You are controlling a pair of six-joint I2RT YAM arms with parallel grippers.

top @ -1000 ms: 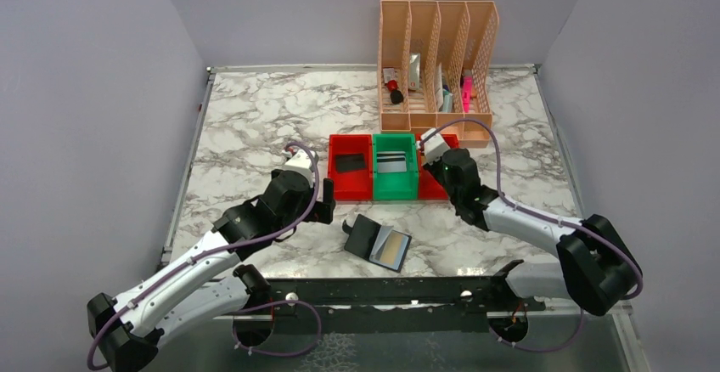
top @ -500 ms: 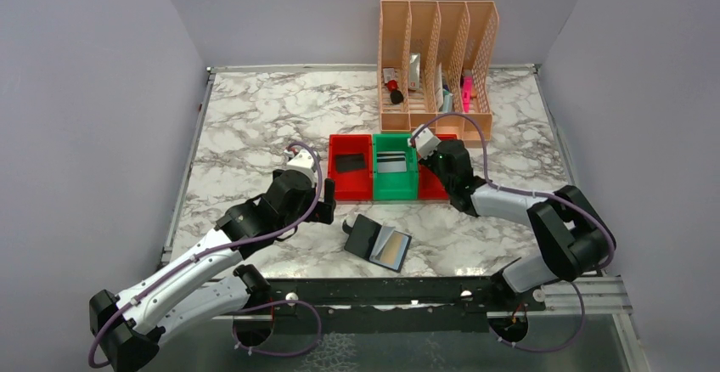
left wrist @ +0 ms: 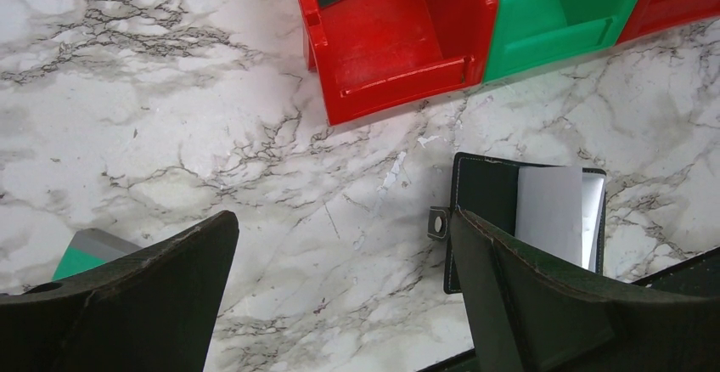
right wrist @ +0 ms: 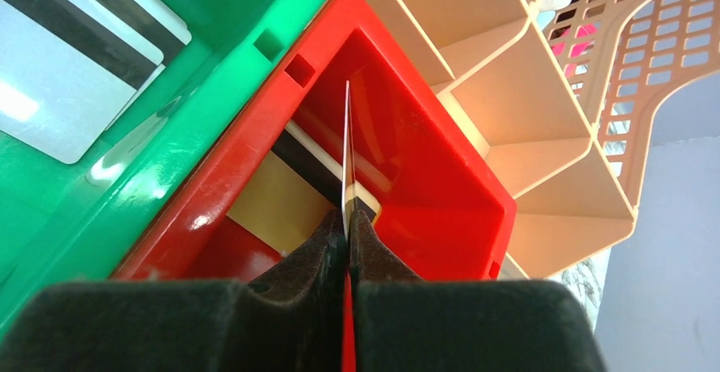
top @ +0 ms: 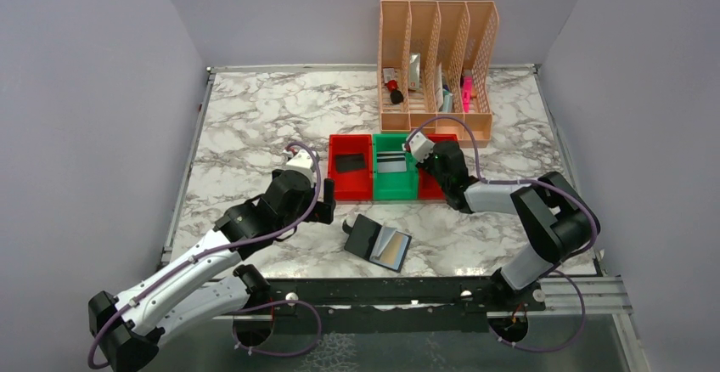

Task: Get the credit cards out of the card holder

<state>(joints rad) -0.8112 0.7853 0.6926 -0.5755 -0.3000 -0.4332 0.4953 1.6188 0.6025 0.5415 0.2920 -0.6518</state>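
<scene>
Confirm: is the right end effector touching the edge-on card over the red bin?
Touching. The right wrist view shows both fingers of the right end effector pinched shut on the card, no gap.

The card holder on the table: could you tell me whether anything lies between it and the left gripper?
Nothing visible does. The card holder lies open on the table beside the open left gripper, with only marble between them.

I work in a robot lab test cell: bare lilac-grey walls (top: 85,92) box in a marble-patterned surface (top: 255,126), a black metal rail (top: 382,291) runs along its near edge, and on it stand a peach desk organiser (top: 437,58), two red bins (top: 351,190) and a green bin (top: 396,192).
</scene>
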